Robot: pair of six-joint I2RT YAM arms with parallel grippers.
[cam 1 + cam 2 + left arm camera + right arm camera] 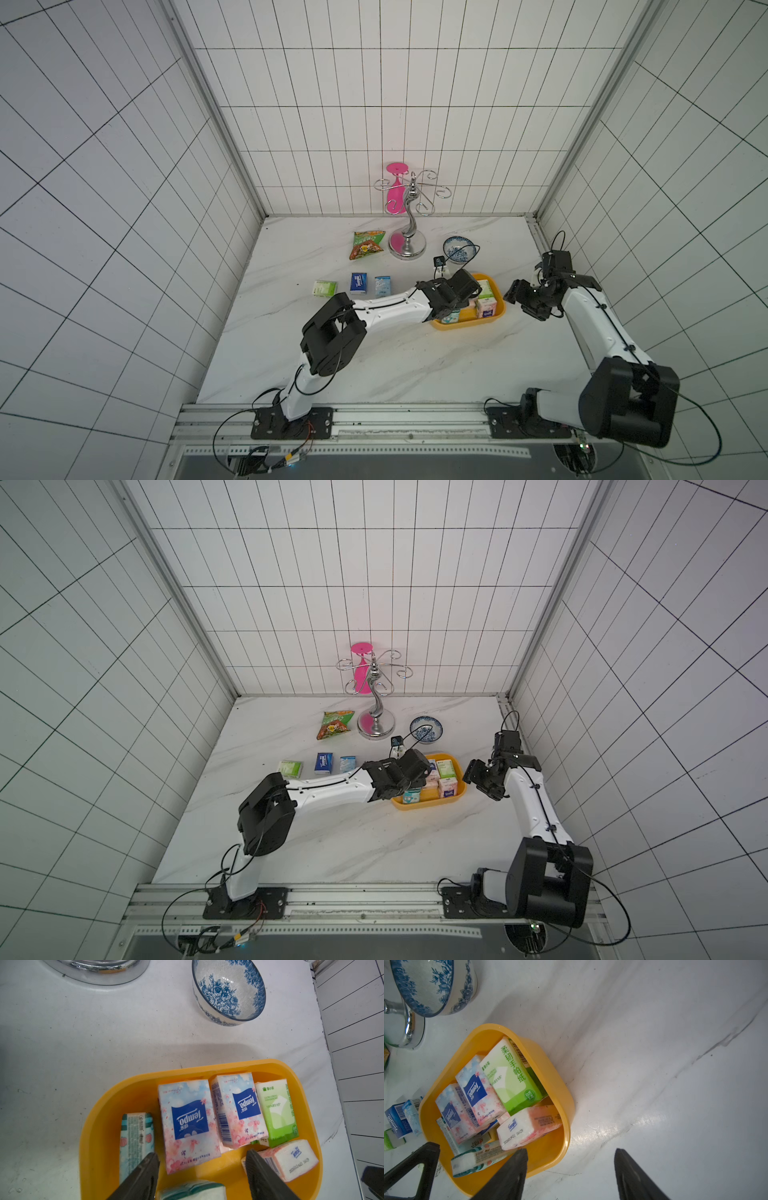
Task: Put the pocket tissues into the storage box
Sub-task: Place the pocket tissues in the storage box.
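Nearest is the right arm's elbow point(627, 405). At far left, three pocket tissues point(358, 283) lie on the desk point(374, 365); others lie in the storage box point(467, 325). Top views hide the left jaws; the left wrist view shows them apart, flanking a pink packet point(188, 1124). The right jaws stand apart beside the box.

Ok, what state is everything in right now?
storage box: upright, several packets inside.
left gripper: open above the box, gripping nothing.
right gripper: open, empty, beside the box.
three pocket tissues: on the table, outside the box.
bowl: upright, empty.
pink glass: hanging upside down on the rack.
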